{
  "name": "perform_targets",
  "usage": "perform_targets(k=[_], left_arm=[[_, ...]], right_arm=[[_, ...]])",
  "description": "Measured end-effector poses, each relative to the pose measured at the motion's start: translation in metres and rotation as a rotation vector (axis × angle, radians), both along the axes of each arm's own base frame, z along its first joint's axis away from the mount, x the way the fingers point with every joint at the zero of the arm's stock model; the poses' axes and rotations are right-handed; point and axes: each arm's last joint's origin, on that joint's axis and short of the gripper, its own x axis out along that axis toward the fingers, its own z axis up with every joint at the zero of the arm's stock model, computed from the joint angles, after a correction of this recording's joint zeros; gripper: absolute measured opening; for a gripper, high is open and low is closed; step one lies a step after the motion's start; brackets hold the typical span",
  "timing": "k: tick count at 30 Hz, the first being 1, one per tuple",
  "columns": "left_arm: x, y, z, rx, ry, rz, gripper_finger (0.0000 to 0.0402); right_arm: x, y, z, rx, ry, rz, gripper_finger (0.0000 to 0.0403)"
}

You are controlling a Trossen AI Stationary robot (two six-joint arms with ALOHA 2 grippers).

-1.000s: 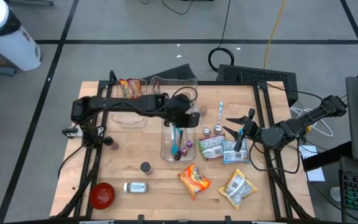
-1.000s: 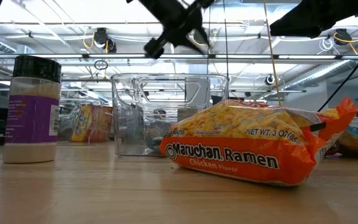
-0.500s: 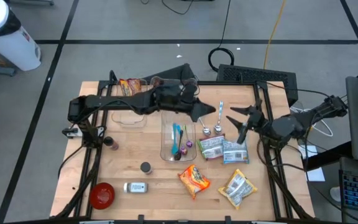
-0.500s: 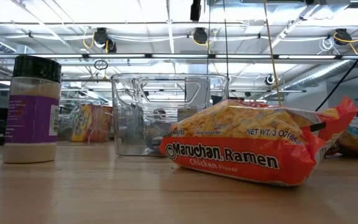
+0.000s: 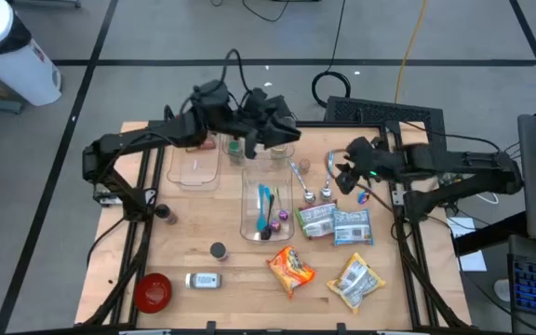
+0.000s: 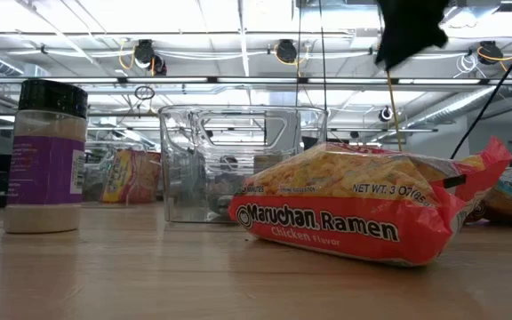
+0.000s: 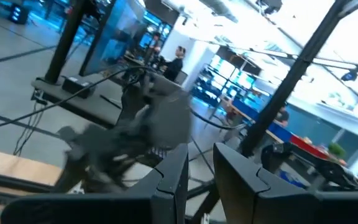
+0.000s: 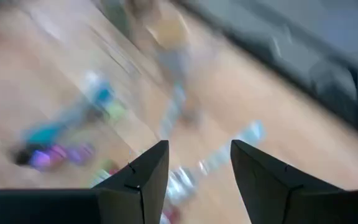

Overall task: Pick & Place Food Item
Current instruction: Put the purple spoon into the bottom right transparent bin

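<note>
An orange Maruchan ramen packet (image 5: 291, 268) lies flat near the table's front; it also fills the low view (image 6: 363, 213). A green packet, a blue packet and a yellow packet (image 5: 356, 279) lie flat to its right. My left gripper (image 5: 285, 133) is raised high over the table's far middle, its fingers a little apart and empty (image 7: 201, 180). My right gripper (image 5: 342, 172) hangs open and empty (image 8: 199, 168) above the spoons (image 5: 328, 172), to the far side of the green and blue packets.
A clear bin (image 5: 266, 209) with coloured utensils stands mid-table, and a second clear bin (image 5: 196, 167) stands at the far left. A red bowl (image 5: 153, 291), a lying spice jar (image 5: 203, 279) and small bottles (image 5: 217, 250) are at the front left.
My left gripper has risen from over the clear bin and gone toward the table's far edge, tipping up until it looks level into the room. My right gripper has gone toward the table's far edge, from beside the green and blue packets to above the spoons.
</note>
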Motion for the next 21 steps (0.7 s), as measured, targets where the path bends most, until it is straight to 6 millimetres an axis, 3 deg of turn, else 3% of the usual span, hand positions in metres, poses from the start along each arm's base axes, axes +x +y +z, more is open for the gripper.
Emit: perform_targets(k=[6, 10, 21], left_arm=[[-0.011, 0.009, 0.002, 0.003, 0.038, -0.088, 0.0081], [-0.012, 0.009, -0.002, -0.002, 0.074, -0.147, 0.0081], [-0.008, -0.005, -0.007, 0.014, 0.115, -0.210, 0.0081]], right_arm=[[0.000, -0.030, -0.034, 0.239, 0.264, -0.246, 0.0164], [-0.005, -0.041, -0.057, 0.294, 0.316, -0.402, 0.0164], [-0.035, -0.035, -0.114, 0.452, 0.350, -0.739, 0.0164]])
